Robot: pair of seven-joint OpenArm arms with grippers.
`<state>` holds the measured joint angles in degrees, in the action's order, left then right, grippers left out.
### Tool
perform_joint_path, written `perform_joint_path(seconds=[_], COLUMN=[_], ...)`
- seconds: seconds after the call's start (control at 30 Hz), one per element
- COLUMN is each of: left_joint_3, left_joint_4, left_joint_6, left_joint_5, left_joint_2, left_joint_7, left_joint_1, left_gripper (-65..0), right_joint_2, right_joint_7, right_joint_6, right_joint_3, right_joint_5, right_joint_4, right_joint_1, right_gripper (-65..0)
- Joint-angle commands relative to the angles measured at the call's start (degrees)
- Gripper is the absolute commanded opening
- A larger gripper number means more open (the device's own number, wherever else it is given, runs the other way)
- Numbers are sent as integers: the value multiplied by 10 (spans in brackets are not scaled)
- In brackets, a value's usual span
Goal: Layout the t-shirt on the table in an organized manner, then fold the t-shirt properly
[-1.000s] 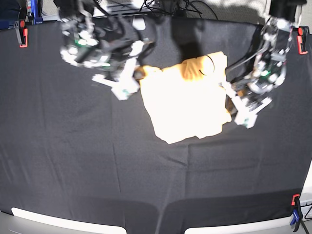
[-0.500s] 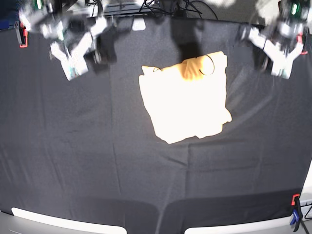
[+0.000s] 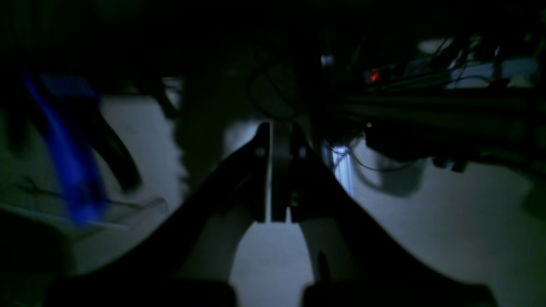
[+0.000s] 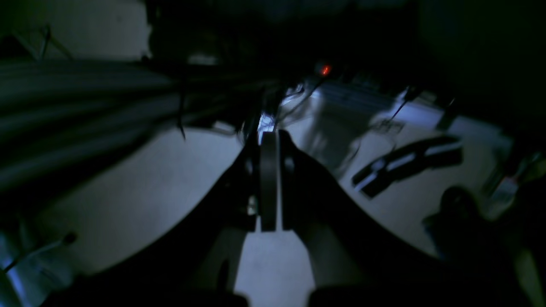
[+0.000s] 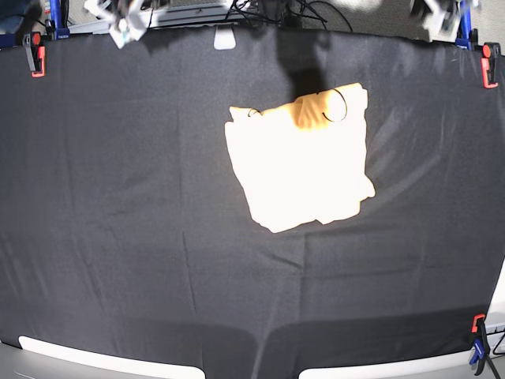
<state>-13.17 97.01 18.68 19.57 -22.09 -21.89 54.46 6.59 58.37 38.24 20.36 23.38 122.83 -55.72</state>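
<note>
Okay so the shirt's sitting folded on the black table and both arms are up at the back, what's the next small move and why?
Probably none beyond parking the arms. The t-shirt lies as a compact folded block on the table, with nothing touching it. Both grippers are shut and empty: the left gripper and right gripper face away from the cloth. One edge looks slightly uneven, so a light tidy is optional.

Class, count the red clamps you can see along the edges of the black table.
3: one red clamp at the far left corner, one at the far right corner, one at the near right edge. Others may lie outside the picture.
</note>
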Motion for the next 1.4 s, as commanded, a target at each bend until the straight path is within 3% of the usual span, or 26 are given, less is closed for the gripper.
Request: perform_joint_path(seconds=[0.0, 0.13, 0.27, 0.43, 0.5, 0.6, 0.73, 0.87, 0.9, 1.0, 1.13, 1.17, 1.37], left_joint_3=[-2, -2, -2, -2, -2, -2, -2, -2, -2, -2, -2, -2, -3], left_joint_4=[-29, -185, -322, -474, -528, -597, -667, -713, -721, -734, -735, -735, -735], left_joint_6=[21, 89, 119, 120, 120, 120, 120, 120, 115, 59, -56, -71, -76], left_joint_5=[4, 8, 15, -19, -44, -52, -62, -162, -174, -176, -177, -176, -177], left_joint_2=[0, 20, 41, 58, 62, 62, 67, 82, 88, 112, 147, 153, 159], left_joint_7=[9, 13, 63, 151, 185, 237, 281, 307, 313, 324, 347, 360, 361], left_joint_1=[-5, -66, -126, -193, -216, -246, -291, -339, -349, -369, -378, -377, -373], left_gripper=[-650, -650, -650, -650, -650, -650, -650, -650, -650, -504, -491, -491, -491], right_joint_2=[2, 14, 54, 96, 99, 99, 98, 98, 98, 97, 96, 97, 106], right_joint_7=[-8, -55, -71, -126, -159, -218, -287, -329, -338, -394, -422, -421, -428], right_joint_6=[4, 4, 2, 1, -3, -35, -35, -35, -35, -35, -35, -33, -30], right_joint_3=[-2, -28, -74, -128, -140, -144, -144, -144, -144, -144, -144, -144, -144], right_joint_5=[-5, -43, -69, -69, -69, -69, -70, -70, -70, -118, -162, -159, -157], right_joint_4=[-14, -125, -248, -407, -472, -574, -715, -846, -873, -937, -961, -960, -961], right_joint_1=[-6, 3, 48, 125, 158, 209, 289, 367, 384, 426, 456, 458, 464], right_gripper=[-650, -650, -650, -650, -650, -650, -650, -650, -650, -650, -650, -650, -650])
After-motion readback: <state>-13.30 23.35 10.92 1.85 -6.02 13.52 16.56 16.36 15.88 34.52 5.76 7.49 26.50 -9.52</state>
